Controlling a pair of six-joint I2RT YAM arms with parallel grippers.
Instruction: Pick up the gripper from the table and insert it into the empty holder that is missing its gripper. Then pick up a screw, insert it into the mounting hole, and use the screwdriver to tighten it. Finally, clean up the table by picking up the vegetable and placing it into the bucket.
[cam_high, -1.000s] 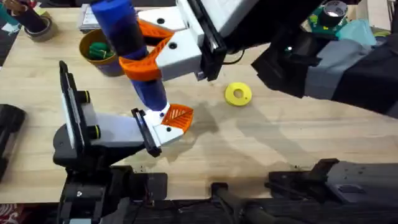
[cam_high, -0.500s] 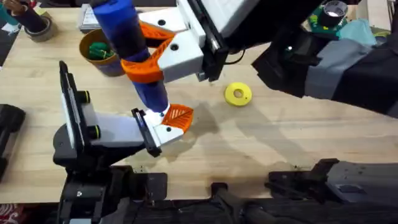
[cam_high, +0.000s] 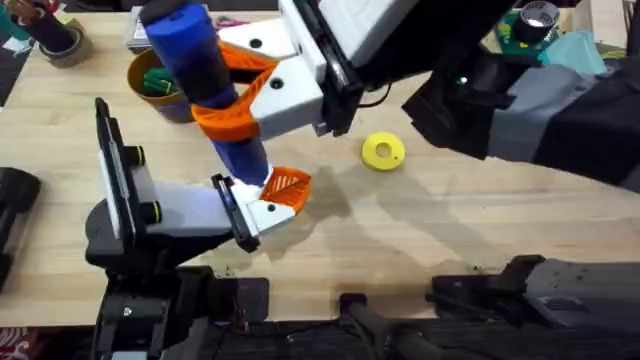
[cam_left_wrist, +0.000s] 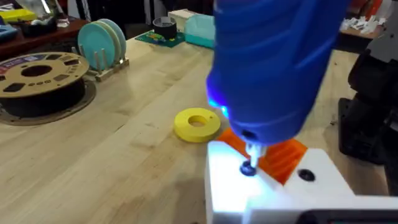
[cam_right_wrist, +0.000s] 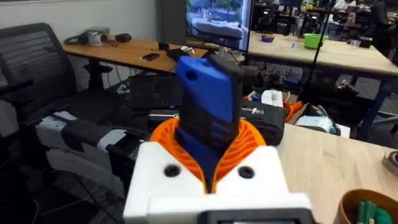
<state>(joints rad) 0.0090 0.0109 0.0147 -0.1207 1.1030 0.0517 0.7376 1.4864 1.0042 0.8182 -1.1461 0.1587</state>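
A: Overhead view, entry: right gripper (cam_high: 232, 100), white blocks with orange ribbed pads, is clamped around the slim blue pen-shaped electric screwdriver (cam_high: 205, 85), held tilted over the light wooden plank table (cam_high: 440, 220). Its thin metal bit comes down at the white plastic holder (cam_high: 262, 212), which now carries the small orange ribbed triangular gripper tip (cam_high: 288, 186).

B: Left wrist view agrees: the bit sits on a dark screw head (cam_left_wrist: 249, 168) in the white block, blue light glowing at the driver's nose. Left gripper (cam_high: 255, 205) — it is closed.

A: Judgement: tightening step. Keep the driver axis in line with the screw and press lightly downward, so the bit doesn't cam out sideways onto the orange tip.

B: Left arm should stay rigid as the anvil. Stop once the head seats; over-torque could crack the plastic.

A: Noted, for clean-up: round tub with tan-yellow rim (cam_high: 150, 78) stands at the far left, green pieces inside. A flat yellow ring (cam_high: 382, 151) lies near the holder, apart from it.
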